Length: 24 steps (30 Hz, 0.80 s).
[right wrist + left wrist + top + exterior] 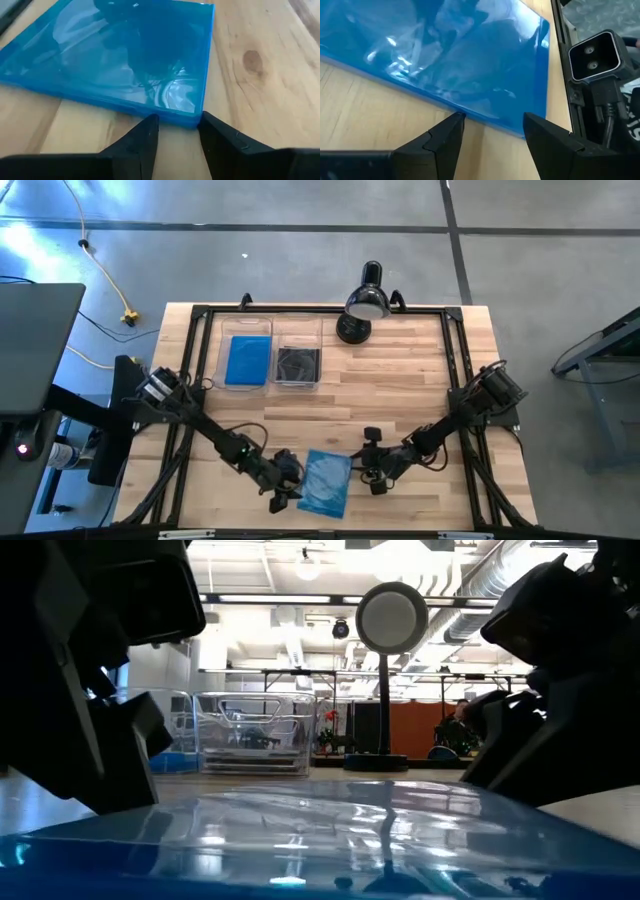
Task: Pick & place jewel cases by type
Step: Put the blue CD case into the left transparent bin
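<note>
A translucent blue jewel case (326, 483) lies flat on the wooden table near its near edge; it fills the bottom of the low view (330, 840). My left gripper (296, 482) is open at the case's left edge (470, 112), fingers slanting down. My right gripper (360, 471) is open at the case's right edge, near a corner (192, 116). More blue cases (248, 361) lie in the left clear bin, and dark cases (298, 364) lie in the right clear bin. My left gripper (492, 120) has both fingertips right at the case's left edge (485, 117), coming on a downward slant from the table's left; whether they touch it, I cannot tell. My right gripper (177, 119) has both fingertips at the case's right edge beside a corner (197, 119), coming on a downward slant from the right; touching or not, I cannot tell.
Two clear bins (272, 325) stand side by side at the far left of the table. A black desk lamp (362, 308) stands at the far edge, right of the bins. Bare wood (400, 380) lies between the bins and the case. A black frame (455, 360) runs round the table.
</note>
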Tool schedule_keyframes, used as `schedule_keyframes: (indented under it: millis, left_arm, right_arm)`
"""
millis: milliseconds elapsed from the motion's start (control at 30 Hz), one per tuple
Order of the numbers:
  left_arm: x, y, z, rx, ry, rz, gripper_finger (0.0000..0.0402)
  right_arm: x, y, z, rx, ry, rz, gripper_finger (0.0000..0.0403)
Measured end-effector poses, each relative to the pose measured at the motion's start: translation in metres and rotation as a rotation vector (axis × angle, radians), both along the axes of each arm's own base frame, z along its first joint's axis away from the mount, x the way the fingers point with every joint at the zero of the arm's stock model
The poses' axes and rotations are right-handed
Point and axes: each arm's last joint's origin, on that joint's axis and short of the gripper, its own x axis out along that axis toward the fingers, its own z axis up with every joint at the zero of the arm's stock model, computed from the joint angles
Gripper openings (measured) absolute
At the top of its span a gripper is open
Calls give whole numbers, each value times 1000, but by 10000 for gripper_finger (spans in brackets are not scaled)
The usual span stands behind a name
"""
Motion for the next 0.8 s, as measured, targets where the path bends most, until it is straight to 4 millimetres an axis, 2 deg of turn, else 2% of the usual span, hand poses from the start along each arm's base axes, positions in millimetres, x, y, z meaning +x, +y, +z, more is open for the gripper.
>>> schedule_keyframes:
  millis: [233,500,800]
  left_arm:
    - [3,5,0,65,-10,-18,209]
    - [1,8,-2,160,4,-1,209]
    - [4,16,-5,209,16,0,209]
  right_arm:
    - [3,3,4,76,-34,25,129]
    - [5,4,9,61,-90,20,129]
    - [8,4,29,98,-185,34,129]
